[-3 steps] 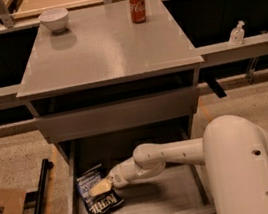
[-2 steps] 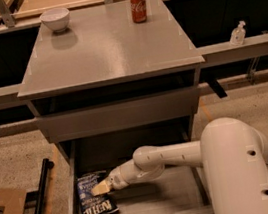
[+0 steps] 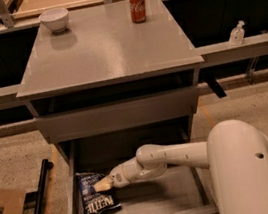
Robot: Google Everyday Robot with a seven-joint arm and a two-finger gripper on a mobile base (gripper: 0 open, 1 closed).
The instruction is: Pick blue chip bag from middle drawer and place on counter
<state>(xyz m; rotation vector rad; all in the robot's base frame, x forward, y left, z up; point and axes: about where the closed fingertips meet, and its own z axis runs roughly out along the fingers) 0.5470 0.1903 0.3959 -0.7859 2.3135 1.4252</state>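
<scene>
Camera view: gripper [image 3: 102, 185] sat low in the drawer [image 3: 159, 199], tip on the bag's [image 3: 96, 205] back edge; gripping or not, can't tell. Bag lay flat in drawer's front-left corner, long axis front-to-back, mostly forward-left of gripper.

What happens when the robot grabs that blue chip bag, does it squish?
Probably it squishes: the blue chip bag looks crinkly and puffy, so it likely bends rather than stays stiff. It seems light, lying flat on the middle drawer floor, so it could slide if pushed. The gripper sits at its top edge, inside the drawer.
</scene>
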